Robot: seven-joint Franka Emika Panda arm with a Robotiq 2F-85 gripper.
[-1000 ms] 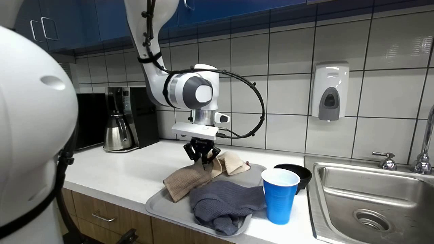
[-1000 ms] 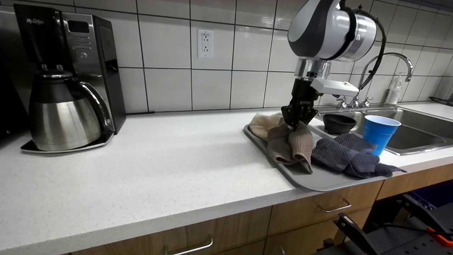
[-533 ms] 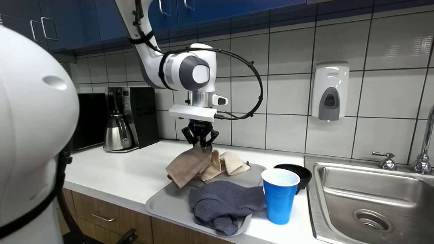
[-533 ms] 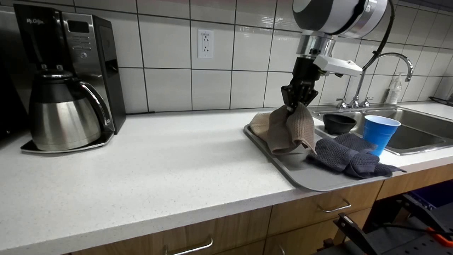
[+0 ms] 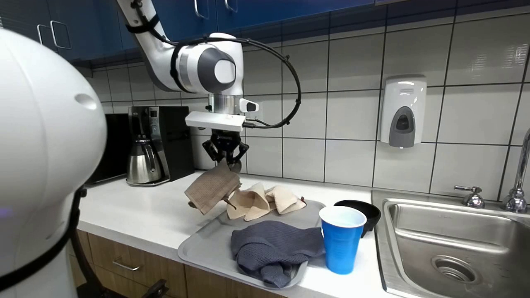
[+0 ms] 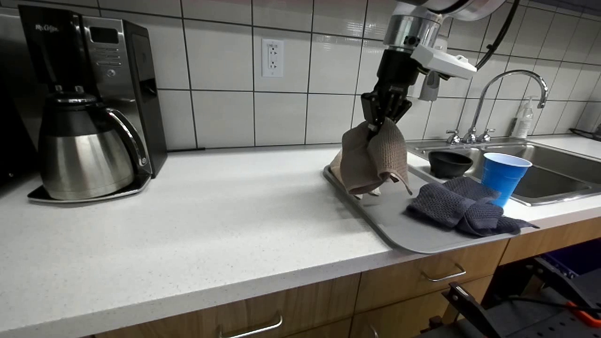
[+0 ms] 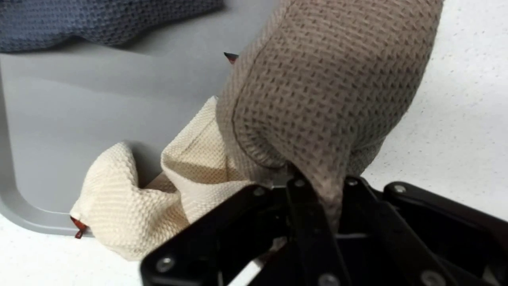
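My gripper [image 5: 227,161] is shut on a brown waffle-weave cloth [image 5: 212,187], which hangs from the fingertips above a grey tray [image 5: 205,246]. In the wrist view the brown cloth [image 7: 337,75] is pinched between the black fingers [image 7: 325,186]. A cream cloth [image 5: 253,203] lies crumpled at the tray's back edge, below and beside the brown one; it also shows in the wrist view [image 7: 127,210]. A dark blue-grey cloth [image 5: 275,244] lies bunched on the tray's front part. In an exterior view the hanging brown cloth [image 6: 375,155] hides most of the cream cloth.
A blue cup [image 5: 341,244] and a black bowl [image 5: 372,215] stand beside the tray, near the steel sink [image 5: 385,256]. A coffee maker [image 6: 94,141] stands at the counter's far end. A soap dispenser [image 5: 403,111] hangs on the tiled wall. Blue cupboards [image 5: 290,12] hang above.
My gripper has risen and, lately, shifted toward the coffee maker, lifting the brown cloth off the tray. More of the cream cloth shows in an exterior view. The dark cloth has not moved.
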